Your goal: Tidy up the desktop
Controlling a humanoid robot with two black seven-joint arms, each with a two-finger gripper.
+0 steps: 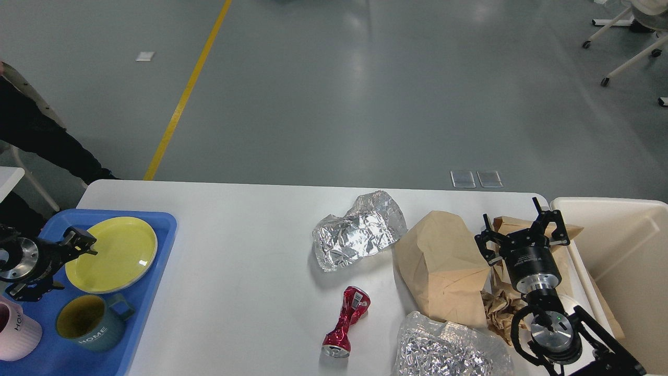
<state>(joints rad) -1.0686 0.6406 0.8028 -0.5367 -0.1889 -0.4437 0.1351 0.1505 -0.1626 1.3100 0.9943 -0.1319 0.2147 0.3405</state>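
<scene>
The white desktop (240, 271) carries litter: crumpled foil (357, 230), a crushed red can (347, 321), a brown paper bag (443, 266), a second foil wad (449, 350) at the front edge, and crumpled brown paper (496, 308). My left gripper (65, 263) is open over the blue tray (156, 222), just left of the yellow plate (112, 253), which lies flat. My right gripper (519, 232) is open and empty, above brown paper beside the bag.
On the blue tray stand a teal mug (88, 321) and a pink mug (15, 334). A cream bin (626, 206) stands off the table's right end. A person in dark clothes (31, 136) is at the far left.
</scene>
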